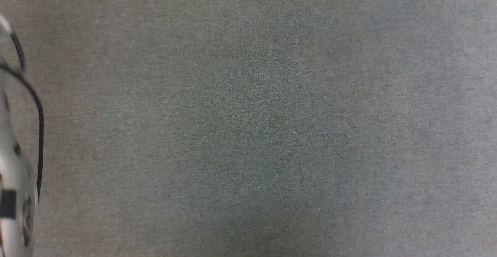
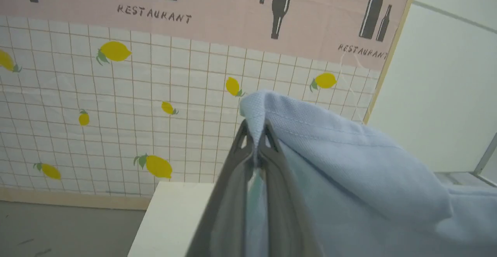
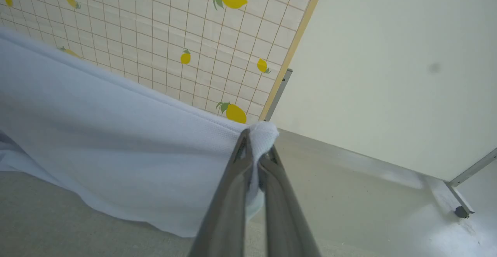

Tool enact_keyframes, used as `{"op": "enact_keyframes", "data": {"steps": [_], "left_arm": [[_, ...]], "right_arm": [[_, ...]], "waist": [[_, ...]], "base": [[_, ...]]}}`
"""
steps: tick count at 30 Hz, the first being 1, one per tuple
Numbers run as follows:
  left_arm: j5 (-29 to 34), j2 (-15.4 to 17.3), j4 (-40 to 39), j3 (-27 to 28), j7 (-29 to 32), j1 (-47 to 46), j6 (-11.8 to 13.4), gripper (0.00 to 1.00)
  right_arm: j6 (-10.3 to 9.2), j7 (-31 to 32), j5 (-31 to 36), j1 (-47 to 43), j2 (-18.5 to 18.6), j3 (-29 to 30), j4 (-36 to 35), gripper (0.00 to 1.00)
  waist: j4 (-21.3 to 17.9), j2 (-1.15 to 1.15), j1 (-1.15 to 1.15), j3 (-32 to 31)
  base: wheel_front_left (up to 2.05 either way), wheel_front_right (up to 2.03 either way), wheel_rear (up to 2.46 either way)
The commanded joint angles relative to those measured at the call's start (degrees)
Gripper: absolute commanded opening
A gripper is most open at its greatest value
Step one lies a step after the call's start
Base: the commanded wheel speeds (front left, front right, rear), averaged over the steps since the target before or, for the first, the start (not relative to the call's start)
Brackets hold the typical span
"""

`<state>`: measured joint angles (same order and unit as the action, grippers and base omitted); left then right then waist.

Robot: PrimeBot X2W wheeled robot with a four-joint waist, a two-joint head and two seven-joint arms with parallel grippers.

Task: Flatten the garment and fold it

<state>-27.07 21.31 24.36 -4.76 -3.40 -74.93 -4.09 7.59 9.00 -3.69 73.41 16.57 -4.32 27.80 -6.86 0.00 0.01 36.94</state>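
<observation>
Head view: a grey woven surface [image 1: 248,117], with a pale forearm [image 1: 15,195] and a black cable [image 1: 39,125] at the left edge

Left wrist view: the left gripper [image 2: 256,148], fingers pressed together on a stitched edge of the light blue garment [image 2: 349,164], which drapes away to the right. A lemon-print panel [image 2: 116,113] and a white block [image 2: 171,214] stand beyond

Right wrist view: the right gripper [image 3: 257,152] pinched on another bunched corner. The cloth hangs leftward and seems to hang clear of the grey surface

Best handling: draw both corners apart evenly until taut, then lower the cloth flat, clear of the panel and the castered frame leg [image 3: 460,211]
</observation>
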Motion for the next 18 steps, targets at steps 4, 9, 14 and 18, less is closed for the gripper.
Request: {"op": "enact_keyframes", "data": {"steps": [4, 9, 14, 18], "left_arm": [[1.24, 2.91, 1.95, -4.13, 6.27, 11.34, -1.62, 0.00], [-2.60, 3.62, -0.98, -7.36, 14.11, 25.71, -2.65, 0.00], [-5.99, 4.96, -6.75, -9.27, 19.45, 40.39, -2.84, 0.00], [-9.31, 5.08, -12.38, -9.12, 22.17, 51.19, -1.82, 0.00]], "right_arm": [[-0.10, -0.76, -4.35, -8.02, 0.61, -3.42, 1.87, 0.00], [-0.10, -0.93, -9.20, -18.41, 2.38, -7.05, 1.13, 0.00], [-0.10, -0.36, -12.72, -29.55, 4.33, -8.32, -1.51, 0.00], [-0.10, 1.03, -13.84, -38.04, 5.03, -8.15, -3.81, 0.00]], "waist": [[1.77, 0.00, -0.01, -7.08], [3.06, 0.00, -0.01, -12.94], [4.16, 0.00, -0.01, -17.98], [4.47, 0.00, -0.01, -20.91]], "base": [[0.00, 0.00, 0.00], [0.00, 0.00, 0.00], [0.00, 0.00, 0.00], [0.00, 0.00, 0.00]]}}
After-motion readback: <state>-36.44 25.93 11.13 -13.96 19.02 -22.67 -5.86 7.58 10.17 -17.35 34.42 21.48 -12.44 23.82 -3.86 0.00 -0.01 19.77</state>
